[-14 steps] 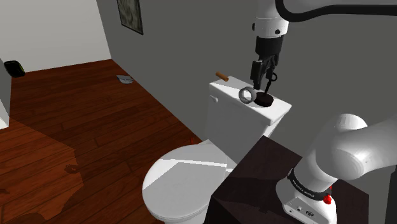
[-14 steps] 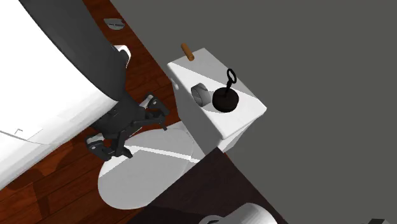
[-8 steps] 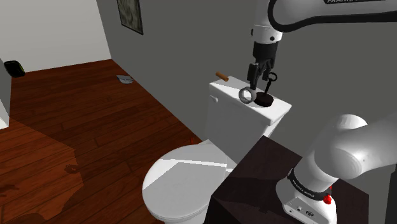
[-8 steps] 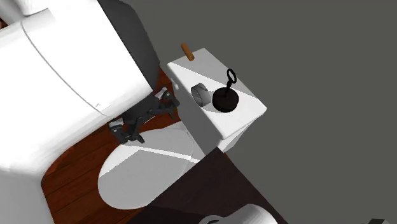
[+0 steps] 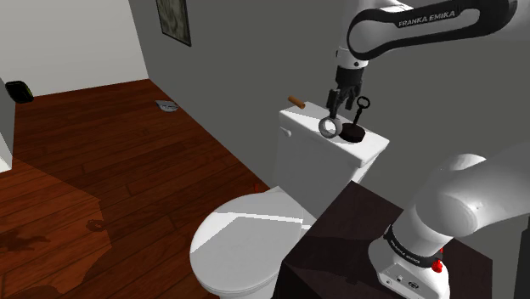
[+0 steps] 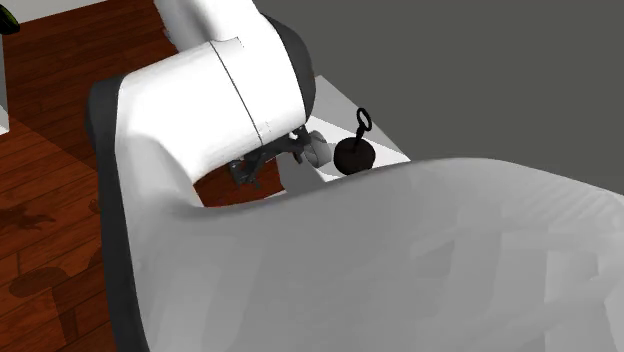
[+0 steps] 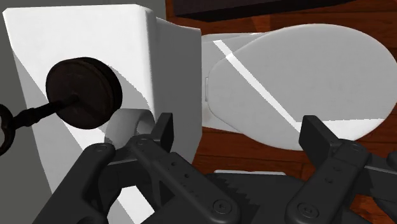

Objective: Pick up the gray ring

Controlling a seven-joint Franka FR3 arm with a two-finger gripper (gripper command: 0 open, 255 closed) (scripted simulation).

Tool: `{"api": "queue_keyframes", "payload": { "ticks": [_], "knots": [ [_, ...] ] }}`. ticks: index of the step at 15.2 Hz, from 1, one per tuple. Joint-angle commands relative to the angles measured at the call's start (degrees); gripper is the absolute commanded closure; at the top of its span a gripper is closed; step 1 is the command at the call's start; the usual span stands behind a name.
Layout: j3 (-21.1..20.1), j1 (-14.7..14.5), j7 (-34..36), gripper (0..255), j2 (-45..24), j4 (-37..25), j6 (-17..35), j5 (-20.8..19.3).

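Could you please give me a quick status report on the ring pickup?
Pincer open, close over the toilet tank. Gray ring on its top, not gripped. Dark round stopper right beside the ring.

There's my gray ring, a wide band standing on its rim at the tank lid's front edge, midway along.

One grey ring; one black plug; one brown peg; one toilet; one framed picture.
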State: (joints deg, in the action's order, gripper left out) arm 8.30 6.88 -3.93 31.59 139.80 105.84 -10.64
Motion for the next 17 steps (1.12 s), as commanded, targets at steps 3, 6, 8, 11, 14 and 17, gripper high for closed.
{"api": "queue_keyframes", "payload": {
  "ticks": [3, 6, 8, 11, 14, 17],
  "knots": [
    [3.9, 1.6, -2.3, 0, -5.8, -1.0, 7.0, -0.5],
    [6.9, 2.5, -4.3, 0, -10.7, -2.4, 11.9, 0.0],
    [8.8, 3.0, -5.9, 0, -14.1, -3.7, 14.9, 0.8],
    [11.5, 3.6, -8.7, 0, -19.7, -6.1, 19.2, 3.0],
    [13.9, 4.2, -12.1, 0, -25.6, -9.2, 22.9, 6.3],
    [14.7, 4.5, -13.6, 0, -28.3, -10.1, 24.9, 8.1]
  ]
}}
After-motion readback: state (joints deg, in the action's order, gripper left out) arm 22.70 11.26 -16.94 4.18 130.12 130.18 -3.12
